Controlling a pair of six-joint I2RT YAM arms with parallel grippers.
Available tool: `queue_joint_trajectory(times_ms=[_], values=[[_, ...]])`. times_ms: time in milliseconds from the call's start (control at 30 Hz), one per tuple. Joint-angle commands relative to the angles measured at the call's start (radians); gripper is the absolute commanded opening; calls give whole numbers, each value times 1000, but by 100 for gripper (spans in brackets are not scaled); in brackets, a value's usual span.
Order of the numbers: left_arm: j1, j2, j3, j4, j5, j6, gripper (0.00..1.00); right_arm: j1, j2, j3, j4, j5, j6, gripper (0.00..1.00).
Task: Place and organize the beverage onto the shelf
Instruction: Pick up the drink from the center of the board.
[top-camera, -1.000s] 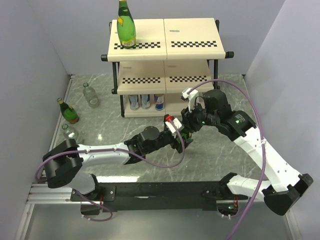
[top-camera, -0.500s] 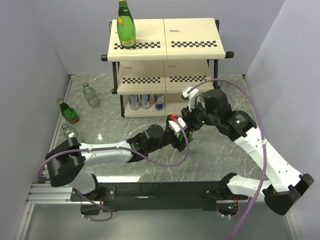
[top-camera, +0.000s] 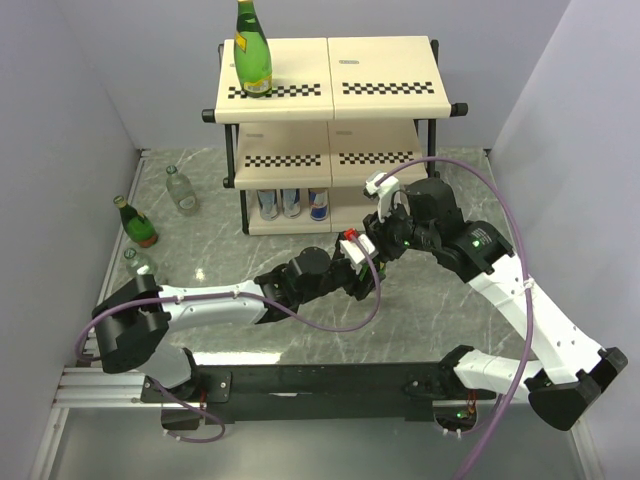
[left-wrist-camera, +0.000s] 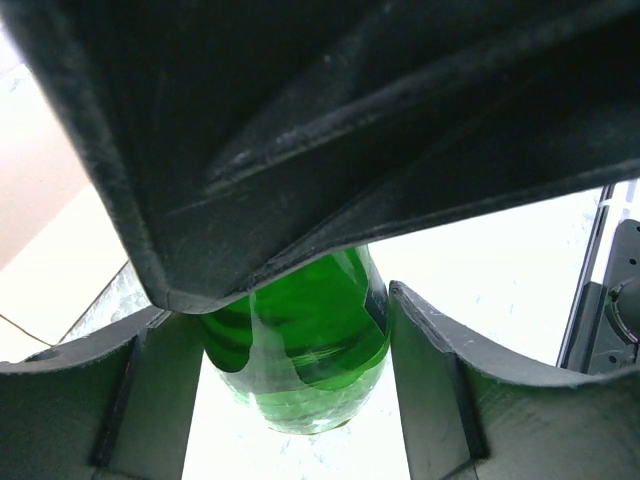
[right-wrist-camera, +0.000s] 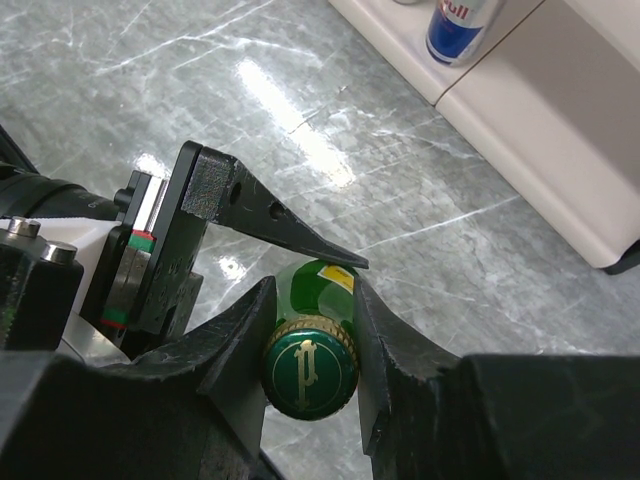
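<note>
Shelf (top-camera: 385, 70) at your table's (top-camera: 210, 240) far edge: one tall bottle (top-camera: 253, 60) top-left, three cans (top-camera: 291, 203) lowest; three loose bottles (top-camera: 136, 224) left. Arms meet mid-table. Left wrist: left gripper (left-wrist-camera: 290, 340) flanks green bottle (left-wrist-camera: 300, 375), grip unclear. Right wrist: right gripper (right-wrist-camera: 312, 297) pinches its neck.

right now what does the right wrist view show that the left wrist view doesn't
Only the right wrist view: the right gripper shut on the neck of the green glass bottle just below its gold metal cap, a blue and silver drink can on the cream shelf board, and the grey marble table top.
Only the left wrist view: the bottle's green body up close between both black fingers; whether they touch it is unclear.
Both: the bottle and part of the left gripper.
</note>
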Motion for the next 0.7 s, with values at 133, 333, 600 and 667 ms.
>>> queue_joint_trajectory(times_ms=[133, 333, 600, 667], values=[[0, -85, -39, 85, -43, -36, 0, 11, -43, 50, 123, -26, -12, 46], [7, -108, -59, 94, -44, -56, 0, 11, -61, 48, 128, -11, -11, 71], [15, -128, -86, 116, -47, -61, 0, 9, -94, 43, 132, 17, -11, 79], [16, -133, -91, 119, -49, -61, 0, 9, -104, 42, 135, 21, -11, 79]])
